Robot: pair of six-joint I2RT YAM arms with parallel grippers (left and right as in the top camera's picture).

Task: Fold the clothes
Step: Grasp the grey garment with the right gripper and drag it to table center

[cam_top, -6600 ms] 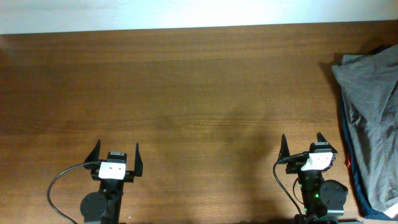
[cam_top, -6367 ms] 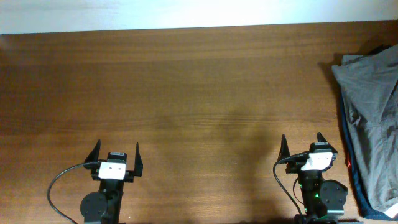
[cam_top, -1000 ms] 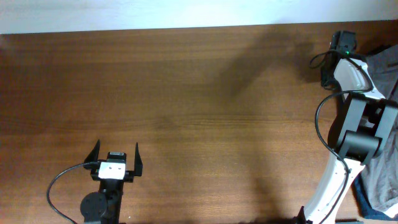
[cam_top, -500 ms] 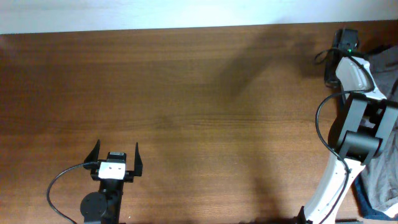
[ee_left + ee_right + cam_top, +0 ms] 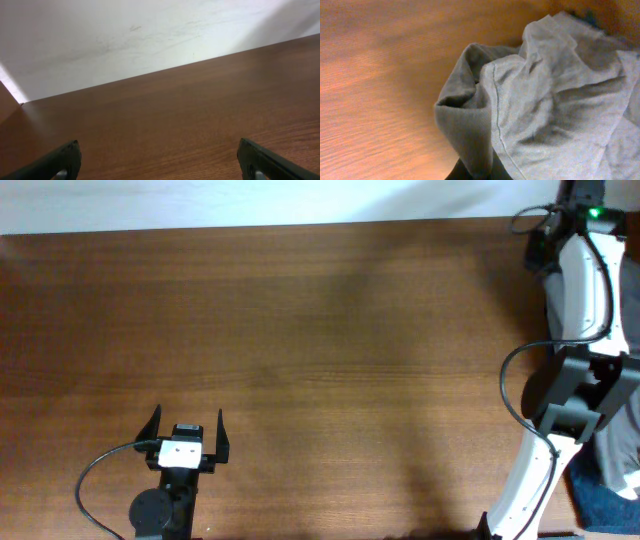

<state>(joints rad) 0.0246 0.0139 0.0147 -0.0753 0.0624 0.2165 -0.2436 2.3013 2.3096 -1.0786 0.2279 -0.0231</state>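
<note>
Two arms work at one brown wooden worktop [image 5: 300, 330].

Left arm's fingers [image 5: 188, 423]: at the near edge, spread wide, holding nothing. The wrist view shows both tips at the bottom corners, bare wood between them, and a white wall [image 5: 125, 35] beyond.

Right arm's fingers [image 5: 462, 176]: closed tight on a bunched fold of the soft mid-grey cotton garment [image 5: 545, 110], out at the far right corner of the worktop. In the wrist view only a dark sliver of them shows beneath the cloth.

Garment: rumpled, with one stitched seam [image 5: 495, 115] running down its front fold. The pinched fold is drawn toward the fingers and the rest lies heaped to the right.

Dark navy-blue cloth [image 5: 600, 505] lies beside the grey at the right edge.

Obstruction: overhead, the right arm's white link [image 5: 580, 280] and black joint [image 5: 575, 395] cover most of the garment, so grey shows only in strips beside them. A black cable [image 5: 515, 380] loops off the arm over the wood.
</note>
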